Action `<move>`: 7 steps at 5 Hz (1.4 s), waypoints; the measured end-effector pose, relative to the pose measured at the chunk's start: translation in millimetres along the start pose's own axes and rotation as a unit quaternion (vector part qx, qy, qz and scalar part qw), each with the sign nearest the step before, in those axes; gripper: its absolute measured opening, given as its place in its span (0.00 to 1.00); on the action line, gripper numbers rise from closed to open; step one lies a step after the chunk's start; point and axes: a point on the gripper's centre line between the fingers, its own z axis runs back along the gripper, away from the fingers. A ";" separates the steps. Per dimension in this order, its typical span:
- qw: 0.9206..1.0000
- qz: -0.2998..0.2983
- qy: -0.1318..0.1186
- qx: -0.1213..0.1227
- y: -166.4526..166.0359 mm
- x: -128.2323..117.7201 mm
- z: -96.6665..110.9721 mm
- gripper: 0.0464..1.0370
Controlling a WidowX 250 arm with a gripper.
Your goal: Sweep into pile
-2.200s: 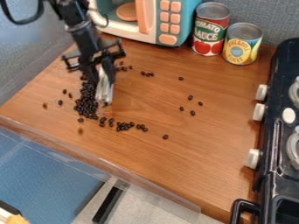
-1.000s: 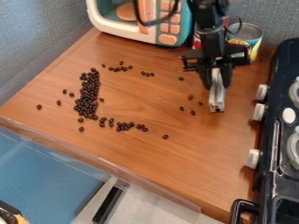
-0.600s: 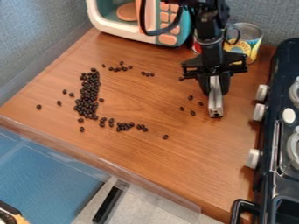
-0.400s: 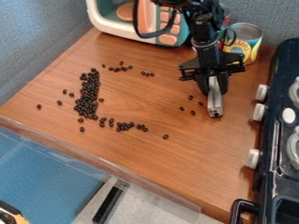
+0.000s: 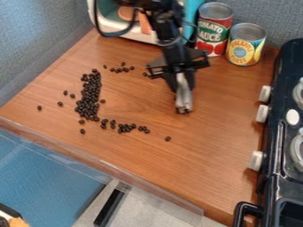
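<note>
Beans [image 5: 89, 95], small and black, lie on the left half of the worktop [image 5: 207, 155], most of them packed in a long narrow band that runs roughly alongside the left edge. From the band's near end a thin tail [image 5: 124, 128] trails off toward the middle, a lone bean [image 5: 168, 138] lies past its end, and two small clusters sit toward the far edge, the nearer one partly behind me. A few more are scattered between the band and the left edge.

My gripper [image 5: 184, 110] hangs over the middle of the worktop, right of the band, its fingers pressed together and pinching nothing, so that they can serve as a blade. I judge that I am partway through the gathering: a main heap exists, but the outliers keep it from being one pile. The next move calls for keeping the closed tips low and drawing the stragglers gently on toward the band; too quick a stroke could roll beans off toward the left or near edge.

The worktop is smooth brown wood, with a clear strip [image 5: 136, 179] along its near edge. At the far edge stand a toy microwave [image 5: 118, 29], partly behind my arm, a red can [image 5: 211, 33] and a yellow can [image 5: 244, 48], both upright. A black toy stove [image 5: 284, 150] with white knobs lines the right edge, and a grey-blue wall [image 5: 41, 35] rises behind the left edge.
</note>
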 end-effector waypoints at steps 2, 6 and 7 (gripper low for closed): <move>0.999 0.030 -0.007 0.008 55.6 12.3 12.6 0.33; 0.995 0.092 -0.029 0.023 132.9 25.1 28.5 0.33; 0.994 0.106 -0.027 0.022 143.6 23.8 32.8 0.33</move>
